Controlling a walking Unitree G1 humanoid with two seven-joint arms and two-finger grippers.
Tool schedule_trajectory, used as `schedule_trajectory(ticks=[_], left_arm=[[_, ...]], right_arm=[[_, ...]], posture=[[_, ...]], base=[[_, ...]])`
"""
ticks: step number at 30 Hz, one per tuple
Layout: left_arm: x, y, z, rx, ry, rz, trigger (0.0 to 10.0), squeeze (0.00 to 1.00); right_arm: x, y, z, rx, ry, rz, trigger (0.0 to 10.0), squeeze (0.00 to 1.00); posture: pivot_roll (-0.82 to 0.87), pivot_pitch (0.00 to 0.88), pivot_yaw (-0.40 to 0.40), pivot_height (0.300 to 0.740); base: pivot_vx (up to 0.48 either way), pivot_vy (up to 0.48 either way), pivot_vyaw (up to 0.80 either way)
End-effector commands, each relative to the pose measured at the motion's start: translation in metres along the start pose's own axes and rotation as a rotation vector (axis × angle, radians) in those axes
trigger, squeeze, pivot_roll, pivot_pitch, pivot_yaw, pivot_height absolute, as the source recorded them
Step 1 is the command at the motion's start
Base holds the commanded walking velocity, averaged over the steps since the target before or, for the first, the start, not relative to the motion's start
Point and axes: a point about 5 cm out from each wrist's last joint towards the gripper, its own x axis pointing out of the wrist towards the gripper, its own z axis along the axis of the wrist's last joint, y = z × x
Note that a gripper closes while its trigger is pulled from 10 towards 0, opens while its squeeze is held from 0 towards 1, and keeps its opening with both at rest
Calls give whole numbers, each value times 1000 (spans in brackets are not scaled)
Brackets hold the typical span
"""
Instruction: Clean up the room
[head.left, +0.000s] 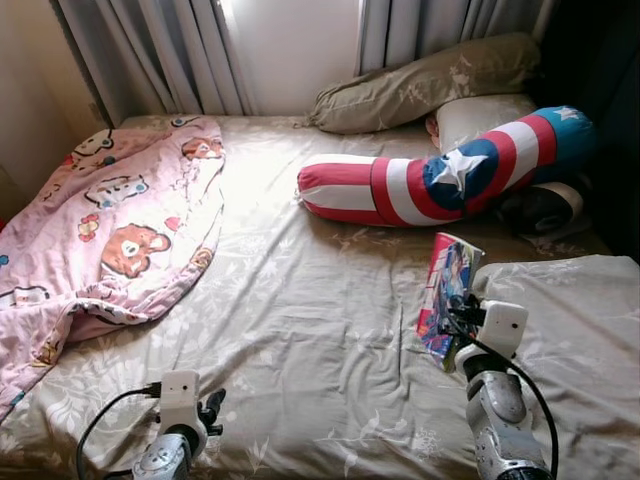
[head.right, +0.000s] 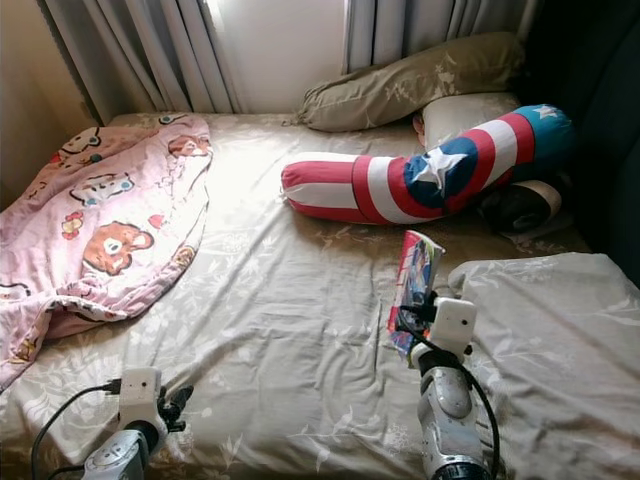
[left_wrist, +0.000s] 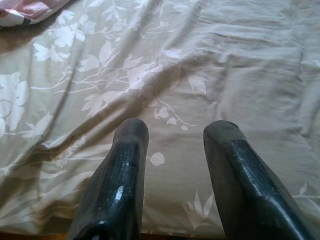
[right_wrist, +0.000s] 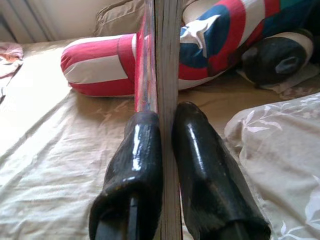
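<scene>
In right gripper: one book (head.left: 447, 290); on bed: two pillows (head.left: 430, 85).

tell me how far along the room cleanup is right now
Early on, it seems. In hand: the right gripper is shut on a colourful book, held upright above the bed sheet. The left gripper hovers open over the sheet, holding nothing. Left: the pink blanket lies crumpled, and the striped star bolster and pillows sit loosely at the head of the bed.
</scene>
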Motion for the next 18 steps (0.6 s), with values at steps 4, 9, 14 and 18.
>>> schedule_trajectory(ticks=[4, 9, 14, 18], left_arm=[[-2, 3, -3, -23, 1, 24, 10000, 0], [0, 4, 3, -59, -40, 49, 10000, 0], [5, 0, 22, -46, -133, 35, 10000, 0], [9, 3, 41, -51, -215, 48, 10000, 0]], right_arm=[[3, 1, 13, -23, -65, 7, 10000, 0], [7, 0, 15, -24, -54, -18, 10000, 0], [10, 3, 16, -23, -50, -18, 10000, 0], [11, 2, 17, -27, -51, -17, 10000, 0]], posture=[[-15, 35, 21, 740], [-13, 23, 20, 740], [-14, 20, 21, 707], [-18, 27, 19, 677]], base=[[0, 0, 0], [0, 0, 0], [0, 0, 0], [0, 0, 0]])
